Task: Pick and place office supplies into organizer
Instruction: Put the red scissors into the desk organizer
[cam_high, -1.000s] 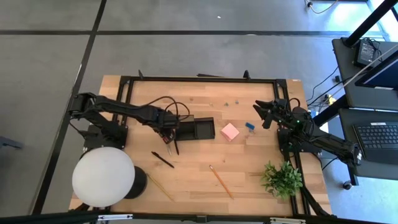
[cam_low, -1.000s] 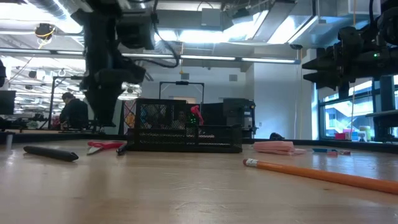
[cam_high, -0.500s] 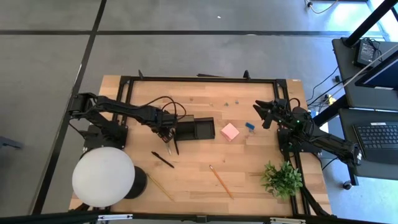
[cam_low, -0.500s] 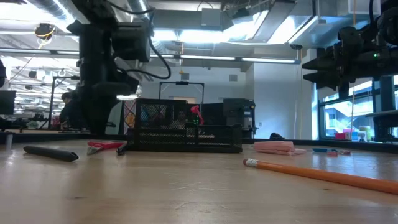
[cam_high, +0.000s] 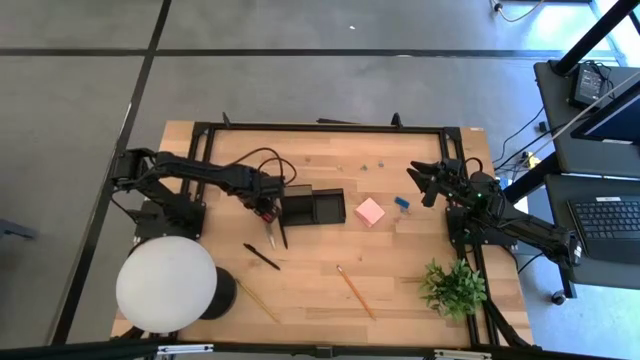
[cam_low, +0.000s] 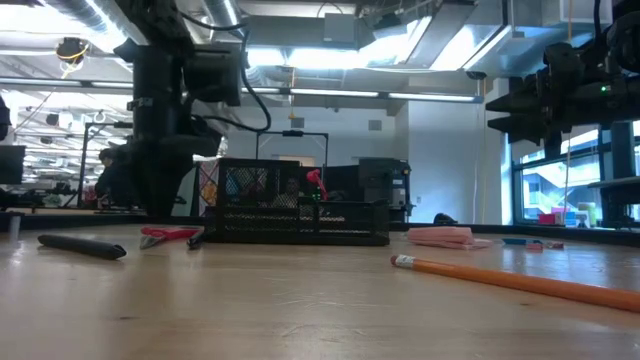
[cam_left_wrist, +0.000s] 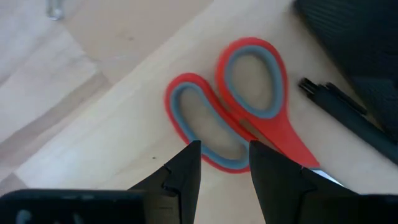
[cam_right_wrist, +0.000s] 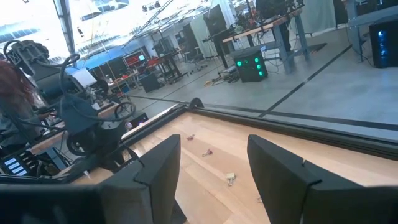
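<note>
The red-handled scissors (cam_left_wrist: 249, 118) lie flat on the table just left of the black organizer (cam_high: 315, 208). My left gripper (cam_left_wrist: 224, 180) points down over their handle loops, open. Its fingertips stand on either side of one loop's rim, and I cannot tell whether they touch it. A black pen (cam_left_wrist: 348, 115) lies beside the scissors and another pen (cam_high: 263, 257) lies nearer. The pink note block (cam_high: 370, 211) and a small blue piece (cam_high: 401, 203) lie right of the organizer. Two pencils (cam_high: 355, 292) (cam_high: 258, 300) lie toward the near edge. My right gripper (cam_high: 415, 183) waits open and level at the far right.
A large white round lamp (cam_high: 167, 283) stands at the near left corner and a green plant (cam_high: 452, 287) at the near right. A black frame (cam_high: 320, 128) runs along the table's far edge. Bare wood shows between the pencils and the organizer.
My left gripper has sunk toward the scissors, shifted a little toward the table's left edge and rolled about its own axis. Its fingers stay open. The scissors and the other things lie where they were.
</note>
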